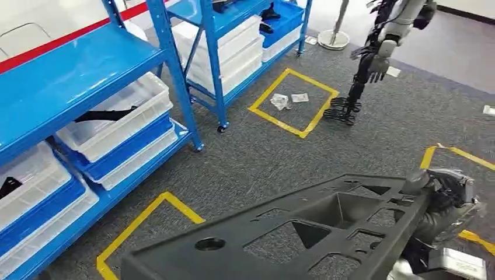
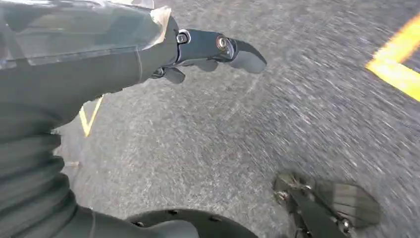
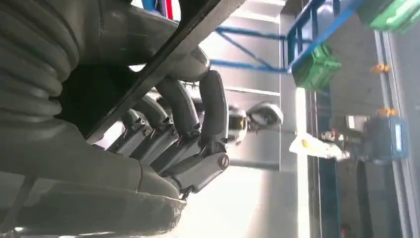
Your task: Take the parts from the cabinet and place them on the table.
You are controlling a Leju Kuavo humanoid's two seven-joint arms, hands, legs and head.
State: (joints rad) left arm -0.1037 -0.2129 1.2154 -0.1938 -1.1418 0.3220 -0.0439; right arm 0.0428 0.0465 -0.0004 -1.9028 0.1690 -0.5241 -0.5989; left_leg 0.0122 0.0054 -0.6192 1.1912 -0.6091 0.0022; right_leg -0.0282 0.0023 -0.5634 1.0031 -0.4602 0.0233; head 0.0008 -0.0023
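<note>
1 black part (image 1: 303, 233) was held off the shelving (image 1: 87, 76), right hand (image 3: 178, 134) fingers curled around its edge; left hand (image 2: 213, 49) fingers extended, holding nothing. Placement was still outstanding.

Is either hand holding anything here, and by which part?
The right hand grips the large black part by its narrow end; left hand holds nothing.

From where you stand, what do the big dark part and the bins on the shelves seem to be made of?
The part: probably moulded plastic, matt dark grey, with ribbed pockets and cut-outs; cast metal is possible. The bins: white and blue plastic, slightly glossy, contents showing over the open tops. The shelves: metal, painted glossy blue.
</note>
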